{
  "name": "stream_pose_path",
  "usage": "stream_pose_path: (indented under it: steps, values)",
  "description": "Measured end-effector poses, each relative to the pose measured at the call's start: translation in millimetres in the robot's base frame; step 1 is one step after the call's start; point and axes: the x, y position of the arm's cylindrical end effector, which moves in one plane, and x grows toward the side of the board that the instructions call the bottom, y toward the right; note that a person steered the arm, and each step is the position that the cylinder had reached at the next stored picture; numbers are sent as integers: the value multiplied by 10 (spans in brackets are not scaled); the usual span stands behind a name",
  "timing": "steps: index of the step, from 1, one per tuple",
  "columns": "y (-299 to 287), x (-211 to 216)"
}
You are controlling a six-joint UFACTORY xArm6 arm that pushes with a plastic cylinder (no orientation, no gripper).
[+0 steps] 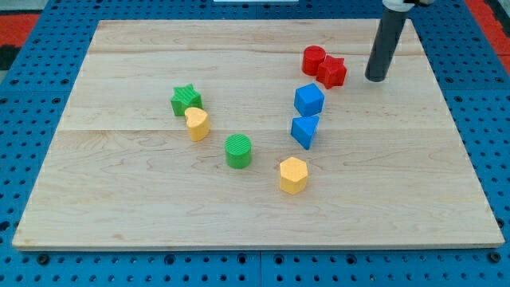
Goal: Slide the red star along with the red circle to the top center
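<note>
The red star lies near the view's top, right of centre, touching the red circle on its upper left. My tip stands on the board just to the right of the red star, a small gap apart from it. The rod rises from there to the view's top edge.
A blue cube and a blue triangle sit just below the red pair. A yellow hexagon, green circle, yellow heart and green star lie further left and lower. The wooden board rests on a blue pegboard.
</note>
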Motion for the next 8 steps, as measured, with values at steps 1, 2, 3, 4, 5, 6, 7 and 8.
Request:
stream_pose_path:
  steps: [1, 2, 3, 4, 5, 6, 7, 8]
  values:
    - [-561, -50]
    - [-763, -43]
    - [-766, -43]
    - [-956, -216]
    - [-1400, -501]
    - [-1627, -471]
    - [-1694, -424]
    - [-2031, -516]
